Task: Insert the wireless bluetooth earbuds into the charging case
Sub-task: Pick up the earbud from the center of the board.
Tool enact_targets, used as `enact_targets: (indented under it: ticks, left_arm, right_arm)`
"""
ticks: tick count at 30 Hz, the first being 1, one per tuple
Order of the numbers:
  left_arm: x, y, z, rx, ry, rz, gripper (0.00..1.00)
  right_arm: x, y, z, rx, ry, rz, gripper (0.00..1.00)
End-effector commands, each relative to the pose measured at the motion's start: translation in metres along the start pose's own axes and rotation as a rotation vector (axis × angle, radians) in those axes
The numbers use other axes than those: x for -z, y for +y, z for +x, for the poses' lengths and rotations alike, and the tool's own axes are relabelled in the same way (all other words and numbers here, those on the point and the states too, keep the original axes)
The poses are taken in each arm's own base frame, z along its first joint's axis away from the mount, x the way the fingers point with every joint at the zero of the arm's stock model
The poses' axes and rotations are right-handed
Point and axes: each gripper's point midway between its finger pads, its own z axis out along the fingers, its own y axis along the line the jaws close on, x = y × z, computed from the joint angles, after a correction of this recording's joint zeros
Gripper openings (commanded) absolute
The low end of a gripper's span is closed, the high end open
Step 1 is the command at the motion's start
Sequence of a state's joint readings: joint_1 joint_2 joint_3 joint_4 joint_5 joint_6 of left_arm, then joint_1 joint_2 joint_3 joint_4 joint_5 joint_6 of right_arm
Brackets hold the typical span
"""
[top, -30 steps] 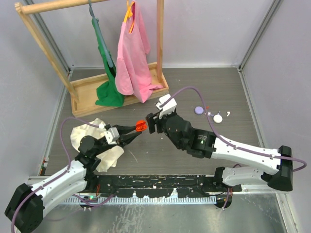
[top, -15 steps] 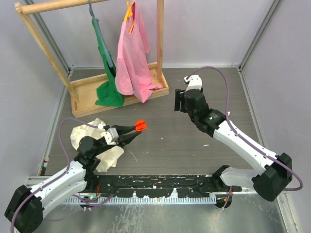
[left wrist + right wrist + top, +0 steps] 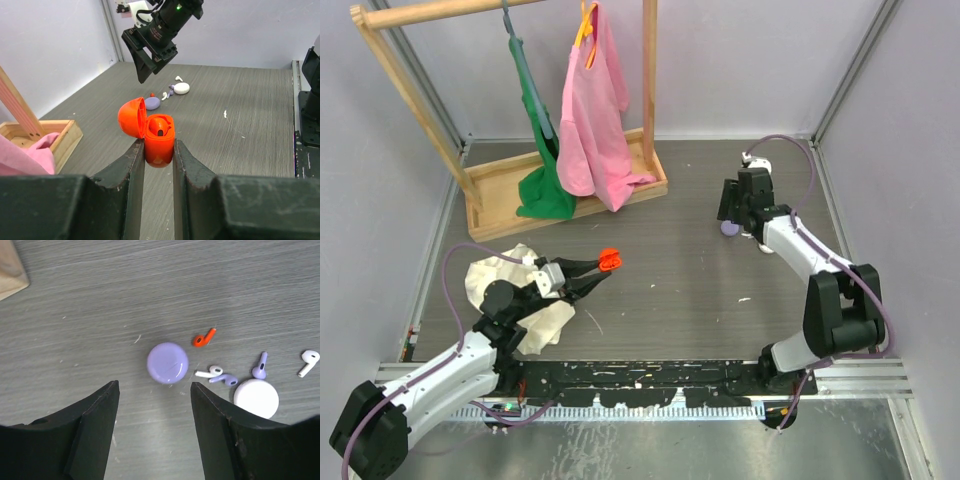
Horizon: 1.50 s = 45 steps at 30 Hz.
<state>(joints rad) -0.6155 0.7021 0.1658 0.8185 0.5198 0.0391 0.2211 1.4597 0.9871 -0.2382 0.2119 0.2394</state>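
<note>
One grey walled table: left hand grips orange case, right hand spread above lavender case.

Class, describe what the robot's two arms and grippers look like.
Both the left arm and right arm have white shells, black joints and a looping lilac cable. The left gripper and right gripper each have two black, wedge-shaped fingers.

— Where's the charging case?
— In the left gripper: a small, orange case, open.
— And the earbuds?
— Orange-red. One is loose on the worktop, the other earbud seemingly in the case already.
</note>
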Motion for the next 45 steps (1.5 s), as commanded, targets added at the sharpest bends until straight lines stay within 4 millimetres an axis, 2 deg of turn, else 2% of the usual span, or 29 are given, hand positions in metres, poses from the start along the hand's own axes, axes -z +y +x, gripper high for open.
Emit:
enact_targets:
  ticks: [1,7,15,22,30,37,45]
  left_arm:
    - [-0.004,0.001,-0.013,-0.035,-0.043,0.005,0.0]
    - [-0.004,0.001,-0.01,-0.033,-0.035,0.004,0.0]
    - [-0.005,0.001,-0.008,-0.028,-0.027,0.011,0.0]
    - [-0.005,0.001,-0.008,-0.029,-0.027,0.014,0.0]
    - [-0.005,-0.001,-0.008,-0.026,-0.029,0.021,0.0]
    - [-0.005,-0.002,-0.009,-0.025,-0.03,0.027,0.0]
    - [-0.006,-0.002,-0.01,-0.022,-0.031,0.031,0.0]
  right_arm:
    - [-0.027,-0.001,-0.021,-0.068,-0.037,-0.092,0.64]
    - [-0.067,-0.025,-0.017,-0.116,0.021,-0.082,0.58]
    - [-0.09,-0.038,-0.016,-0.098,0.038,-0.052,0.49]
    - [-0.098,-0.049,-0.004,-0.065,0.074,-0.002,0.43]
    - [-0.106,-0.05,0.013,-0.039,0.144,-0.001,0.43]
    - [-0.102,-0.062,0.028,-0.032,0.189,0.054,0.42]
    - [-0.099,-0.066,0.039,-0.024,0.216,0.072,0.39]
